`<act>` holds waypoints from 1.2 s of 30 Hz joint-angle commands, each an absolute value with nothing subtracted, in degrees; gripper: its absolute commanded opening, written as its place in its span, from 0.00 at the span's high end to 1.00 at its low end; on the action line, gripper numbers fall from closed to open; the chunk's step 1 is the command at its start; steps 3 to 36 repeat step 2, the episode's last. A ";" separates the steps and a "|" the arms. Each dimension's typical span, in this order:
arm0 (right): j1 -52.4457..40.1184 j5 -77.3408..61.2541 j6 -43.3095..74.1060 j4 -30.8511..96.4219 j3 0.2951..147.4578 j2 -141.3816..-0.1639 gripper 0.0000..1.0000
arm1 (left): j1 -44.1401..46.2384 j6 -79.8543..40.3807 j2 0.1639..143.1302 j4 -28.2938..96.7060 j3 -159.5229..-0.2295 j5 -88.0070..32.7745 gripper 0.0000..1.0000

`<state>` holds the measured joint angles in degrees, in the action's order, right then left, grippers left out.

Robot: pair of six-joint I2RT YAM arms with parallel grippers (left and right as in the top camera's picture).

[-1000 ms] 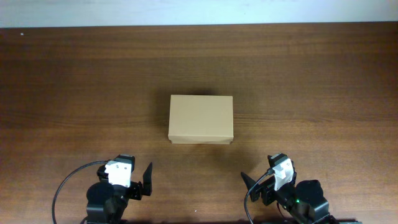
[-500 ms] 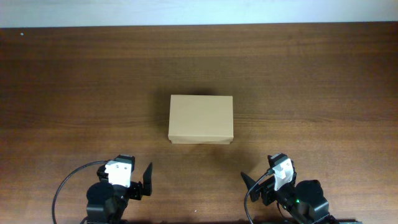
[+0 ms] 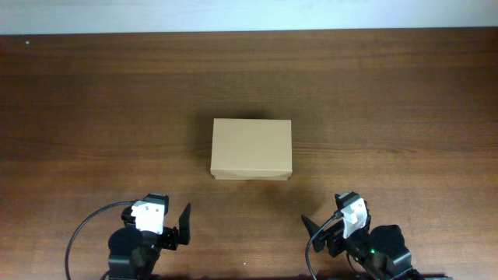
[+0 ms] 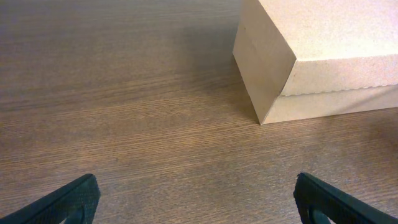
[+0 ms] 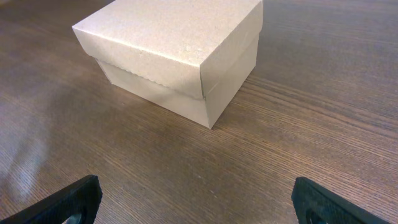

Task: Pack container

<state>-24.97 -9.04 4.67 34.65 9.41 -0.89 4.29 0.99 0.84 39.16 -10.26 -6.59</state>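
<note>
The container [image 3: 251, 148] is a plain brown cardboard box with its lid shut, standing in the middle of the wooden table. It shows at the upper right of the left wrist view [image 4: 317, 56] and at the upper middle of the right wrist view [image 5: 177, 50]. My left gripper [image 3: 173, 225] sits near the front edge, left of the box; in the left wrist view [image 4: 198, 202] its fingers are wide apart and empty. My right gripper [image 3: 323, 227] sits near the front edge, right of the box; in the right wrist view [image 5: 198, 202] it is open and empty.
The dark wooden table [image 3: 93, 117] runs to a pale wall strip at the far edge [image 3: 249, 15]. A black cable [image 3: 82, 229] loops by the left arm base. No pens or tape rolls are in view.
</note>
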 commanded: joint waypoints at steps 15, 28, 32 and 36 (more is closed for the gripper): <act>-25.54 -8.12 4.69 34.50 8.97 -0.19 0.01 | 3.95 0.84 0.30 39.05 -9.91 -6.15 0.00; -25.54 -8.12 4.69 34.50 8.97 -0.19 0.01 | 3.95 0.84 0.30 39.05 -9.91 -6.15 0.00; -25.54 -8.12 4.69 34.50 8.97 -0.19 0.01 | 3.95 0.84 0.30 39.05 -9.91 -6.15 0.00; -25.54 -8.12 4.69 34.50 8.97 -0.19 0.01 | 3.95 0.84 0.30 39.05 -9.91 -6.15 0.00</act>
